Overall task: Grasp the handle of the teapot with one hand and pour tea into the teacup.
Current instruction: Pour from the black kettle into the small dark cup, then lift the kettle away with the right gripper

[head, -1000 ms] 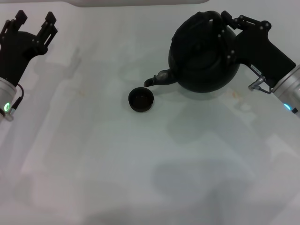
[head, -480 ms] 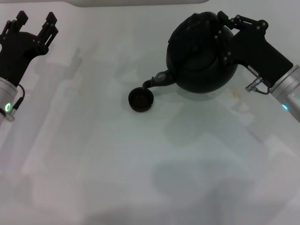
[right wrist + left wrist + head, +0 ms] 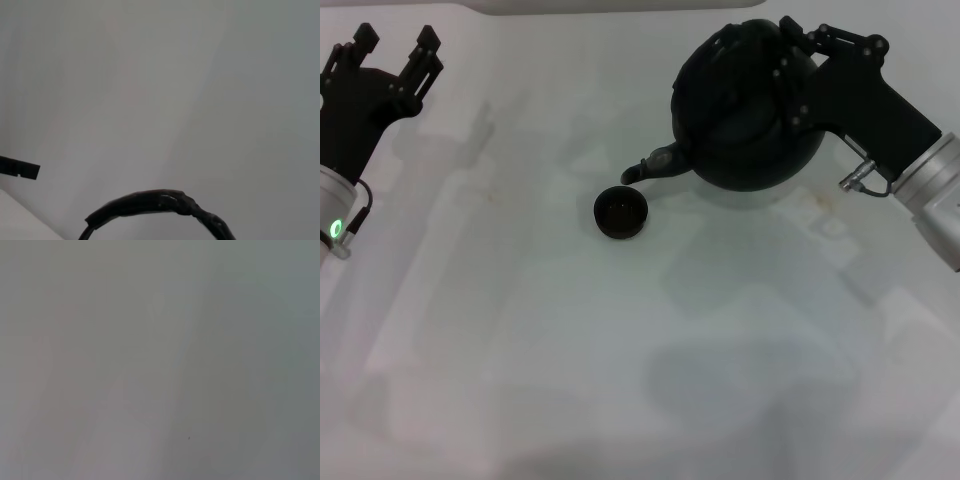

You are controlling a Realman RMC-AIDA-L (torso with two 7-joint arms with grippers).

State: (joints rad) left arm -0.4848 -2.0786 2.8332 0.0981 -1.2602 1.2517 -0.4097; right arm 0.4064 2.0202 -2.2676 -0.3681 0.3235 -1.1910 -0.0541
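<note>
The big round black teapot (image 3: pixel 745 115) hangs in the air at the upper right of the head view, tipped with its short spout (image 3: pixel 650 167) pointing down-left. My right gripper (image 3: pixel 798 48) is shut on its arched black handle (image 3: pixel 155 202), whose ribbed arc also shows in the right wrist view. The small black teacup (image 3: pixel 620 212) stands on the white table, just below and left of the spout tip. I see no stream of tea. My left gripper (image 3: pixel 392 50) stays parked at the far left, open and holding nothing.
The white table (image 3: pixel 620 360) carries the teapot's soft shadow at right of centre. A pale raised edge (image 3: pixel 620 5) runs along the back. The left wrist view shows only plain grey surface.
The right arm has lifted the teapot slightly, so its spout sits a little higher. The left arm has not moved.
</note>
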